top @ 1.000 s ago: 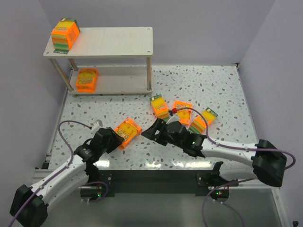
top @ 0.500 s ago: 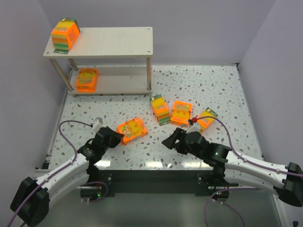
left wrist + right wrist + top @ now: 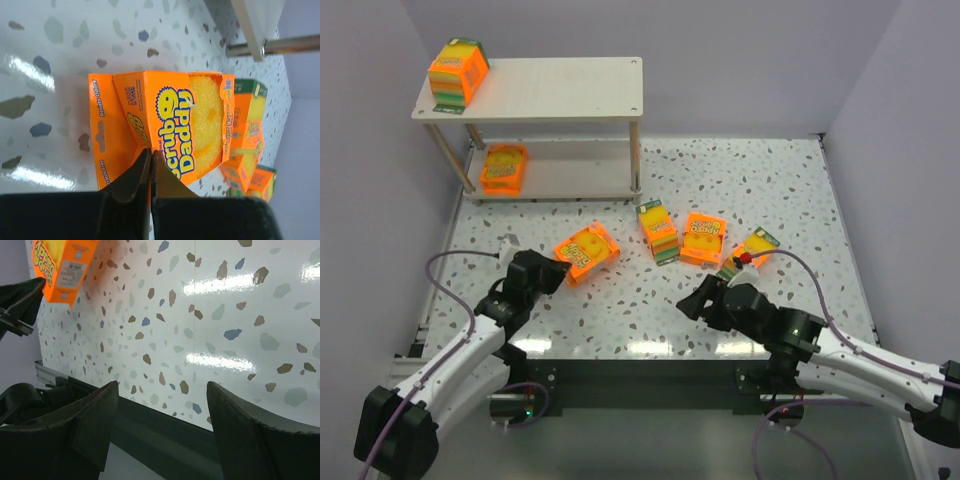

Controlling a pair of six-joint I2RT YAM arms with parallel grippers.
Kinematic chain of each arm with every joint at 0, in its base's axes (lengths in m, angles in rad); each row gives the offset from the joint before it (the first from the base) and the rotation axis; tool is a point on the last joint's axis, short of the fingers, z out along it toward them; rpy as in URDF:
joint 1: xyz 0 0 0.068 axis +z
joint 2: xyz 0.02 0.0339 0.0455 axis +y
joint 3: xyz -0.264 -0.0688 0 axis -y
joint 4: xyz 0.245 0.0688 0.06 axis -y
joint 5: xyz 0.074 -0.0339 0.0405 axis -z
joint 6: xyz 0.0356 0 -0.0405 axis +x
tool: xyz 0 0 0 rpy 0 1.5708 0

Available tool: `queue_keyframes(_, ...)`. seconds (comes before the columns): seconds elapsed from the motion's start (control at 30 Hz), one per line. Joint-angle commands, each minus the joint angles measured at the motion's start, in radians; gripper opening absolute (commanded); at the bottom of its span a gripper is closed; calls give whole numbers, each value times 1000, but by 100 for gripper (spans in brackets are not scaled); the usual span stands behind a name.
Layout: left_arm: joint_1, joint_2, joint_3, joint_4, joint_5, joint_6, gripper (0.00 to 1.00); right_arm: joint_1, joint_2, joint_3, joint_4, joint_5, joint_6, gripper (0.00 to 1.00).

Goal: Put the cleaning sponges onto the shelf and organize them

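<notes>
- Currently the left gripper [image 3: 554,270] is clamped on a pack [image 3: 586,252]. In the wrist view its fingers [image 3: 131,180] pinch the pack's near edge, printed face up.
- Right gripper [image 3: 692,300]: jaws wide apart, holding nothing, over bare table [image 3: 620,310].
- Shelf [image 3: 570,85]: thick pack [image 3: 457,70] on the top board's left corner, flat pack [image 3: 504,167] at the lower board's left end.
- Loose on the table, right of the held one: green-topped pack [image 3: 658,230], middle pack [image 3: 704,238], end pack [image 3: 750,250].
</notes>
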Motion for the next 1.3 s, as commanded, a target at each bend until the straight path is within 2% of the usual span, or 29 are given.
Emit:
queue_keyframes(0.0, 133, 92, 71, 215, 160, -24, 0, -2, -45, 1, -63, 57, -13, 74)
queue_keyframes(0.07, 147, 119, 112, 257, 152, -38, 0, -2, -65, -2, -92, 64, -13, 74)
queue_keyframes(0.2, 149, 149, 143, 384, 20, -107, 0, -2, -111, -10, -123, 83, -16, 75)
queue_keyframes(0.33, 155, 205, 187, 480, -46, -149, 0, -2, -134, -8, -151, 95, -23, 75)
queue_keyframes(0.4, 156, 246, 223, 474, -142, -179, 0, -2, -140, -5, -165, 100, -23, 75)
queue_keyframes(0.6, 175, 439, 345, 464, -299, -273, 0, -2, -163, 1, -188, 116, -40, 75)
queue_keyframes(0.97, 188, 786, 578, 420, -424, -498, 0, -2, -248, 9, -280, 132, -31, 75)
queue_keyframes(1.27, 188, 915, 665, 291, -511, -568, 0, -3, -306, 56, -399, 172, -25, 75)
